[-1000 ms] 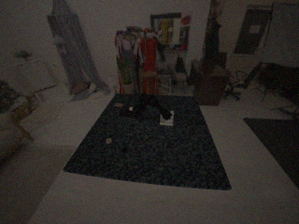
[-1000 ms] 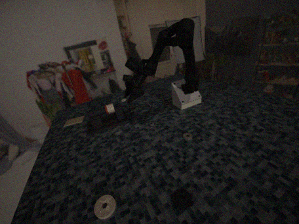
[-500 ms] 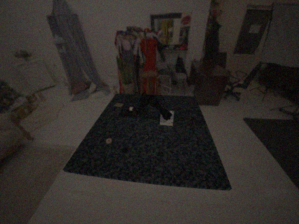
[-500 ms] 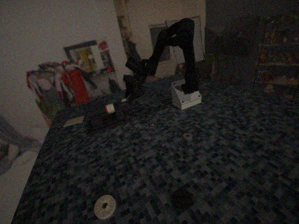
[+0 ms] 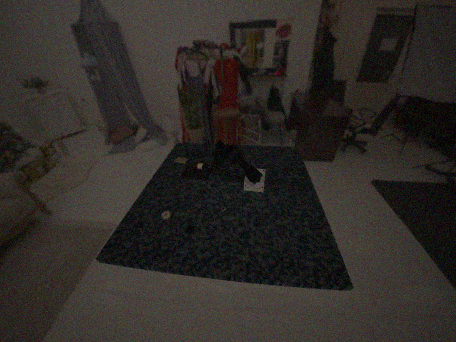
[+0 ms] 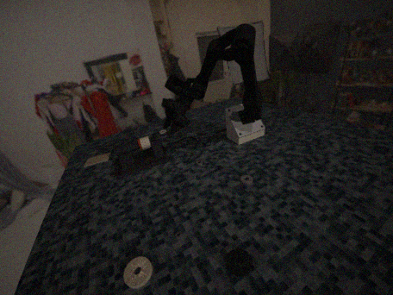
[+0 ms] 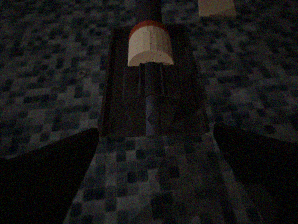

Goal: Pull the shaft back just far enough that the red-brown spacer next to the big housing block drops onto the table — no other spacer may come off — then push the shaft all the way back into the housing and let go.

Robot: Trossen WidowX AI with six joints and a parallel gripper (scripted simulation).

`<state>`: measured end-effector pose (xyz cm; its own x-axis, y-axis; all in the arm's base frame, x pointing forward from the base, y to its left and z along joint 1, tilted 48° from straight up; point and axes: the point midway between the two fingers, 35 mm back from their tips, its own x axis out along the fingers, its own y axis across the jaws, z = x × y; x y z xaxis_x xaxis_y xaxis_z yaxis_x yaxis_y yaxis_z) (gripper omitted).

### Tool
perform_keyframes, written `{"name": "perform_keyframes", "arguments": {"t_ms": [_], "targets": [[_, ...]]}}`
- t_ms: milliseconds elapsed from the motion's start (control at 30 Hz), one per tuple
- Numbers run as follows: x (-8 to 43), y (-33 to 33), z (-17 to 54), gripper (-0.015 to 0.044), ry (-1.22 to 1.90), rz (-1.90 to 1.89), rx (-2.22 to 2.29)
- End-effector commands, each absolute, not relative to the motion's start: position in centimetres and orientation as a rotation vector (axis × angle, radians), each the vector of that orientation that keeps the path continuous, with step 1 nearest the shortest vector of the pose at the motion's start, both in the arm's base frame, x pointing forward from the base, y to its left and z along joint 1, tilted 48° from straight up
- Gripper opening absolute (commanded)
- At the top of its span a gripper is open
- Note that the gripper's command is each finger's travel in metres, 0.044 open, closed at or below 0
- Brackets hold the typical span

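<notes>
You can read no text, brand, number or sign anywhere here; the pale sheet on the door (image 5: pixel 378 64) is too blurred for you to read.

A clothes rack hung with a red dress (image 5: pixel 227 77) (image 6: pixel 101 109) is shown below a framed mirror (image 5: pixel 260 73) (image 6: pixel 92 65).

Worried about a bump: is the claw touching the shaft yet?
Apart. The wrist view shows mat between each finger of the open claw and the shaft.
</notes>
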<state>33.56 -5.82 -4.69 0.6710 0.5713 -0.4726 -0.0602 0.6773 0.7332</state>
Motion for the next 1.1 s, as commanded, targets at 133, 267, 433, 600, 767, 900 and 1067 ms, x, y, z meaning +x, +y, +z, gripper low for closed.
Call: {"name": "perform_keyframes", "arguments": {"t_ms": [133,267,433,600,767,900,1067], "targets": [[34.9,-9.6,-5.6,0.044,0.788,0.297,0.768],[35.9,-10.0,-6.0,0.044,0.858,0.306,0.754],[37.8,-10.2,-6.2,0.044,1.022,0.333,0.717],[39.0,-10.1,-5.7,0.044,1.173,0.421,0.623],[38.8,-8.7,-4.8,0.044,1.346,0.548,0.601],[38.6,-7.1,-3.7,0.044,1.451,0.68,0.573],[38.2,-6.6,-3.2,0.044,1.488,0.712,0.584]]}}
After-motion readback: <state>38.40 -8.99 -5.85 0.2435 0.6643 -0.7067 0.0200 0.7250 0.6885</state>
